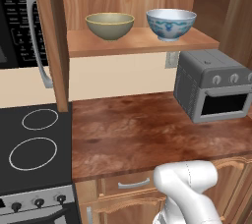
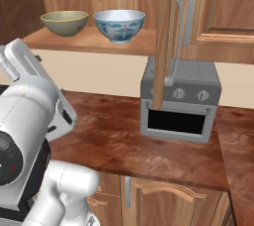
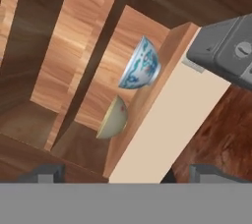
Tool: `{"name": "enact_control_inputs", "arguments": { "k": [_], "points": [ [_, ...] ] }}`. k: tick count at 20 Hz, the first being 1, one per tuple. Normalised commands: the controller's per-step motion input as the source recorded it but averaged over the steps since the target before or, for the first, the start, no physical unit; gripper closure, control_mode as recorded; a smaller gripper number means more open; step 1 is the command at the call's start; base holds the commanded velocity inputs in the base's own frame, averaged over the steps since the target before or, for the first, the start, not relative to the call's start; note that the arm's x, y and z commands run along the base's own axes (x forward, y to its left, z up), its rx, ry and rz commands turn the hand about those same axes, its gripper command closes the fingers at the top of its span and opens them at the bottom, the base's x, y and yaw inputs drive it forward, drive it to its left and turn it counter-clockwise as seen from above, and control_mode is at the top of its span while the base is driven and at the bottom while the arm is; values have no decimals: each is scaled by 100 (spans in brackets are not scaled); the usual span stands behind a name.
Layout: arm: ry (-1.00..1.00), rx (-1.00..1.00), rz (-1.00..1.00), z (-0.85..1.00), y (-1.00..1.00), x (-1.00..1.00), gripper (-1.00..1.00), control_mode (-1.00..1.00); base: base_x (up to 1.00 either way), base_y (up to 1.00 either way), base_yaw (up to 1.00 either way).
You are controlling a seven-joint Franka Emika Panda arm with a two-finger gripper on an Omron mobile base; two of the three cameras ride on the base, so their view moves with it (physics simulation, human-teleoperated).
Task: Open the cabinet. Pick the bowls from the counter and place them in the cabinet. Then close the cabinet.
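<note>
The cabinet stands open, its doors swung out edge-on. Both bowls sit upright side by side on its lower shelf: the olive-yellow bowl on the left and the white and blue bowl on the right. They also appear in the right base view, olive bowl and blue bowl. The hand view is rolled and looks at the shelf from a distance, with the blue bowl and olive bowl well ahead. My gripper is open with nothing between its fingers. The counter lies bare below.
A grey toaster oven stands on the counter at the right, under the open right door's long handle. A black stovetop lies to the left, with a microwave above it. Drawers run below the counter edge.
</note>
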Motion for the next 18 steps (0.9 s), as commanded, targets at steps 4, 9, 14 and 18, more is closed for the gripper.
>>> {"name": "enact_control_inputs", "arguments": {
  "k": [4, 9, 14, 18],
  "points": [
    [0, 13, 1, 6, -29, -4, -100, -100, 0, 0, 0],
    [0, 16, 0, 0, -30, 0, -100, -100, 0, 0, 0],
    [-1, 14, 0, 0, -30, 0, -100, -100, 0, 0, 0],
    [-3, 12, 0, 0, -31, 0, -100, -100, 0, 0, 0]
  ]
}}
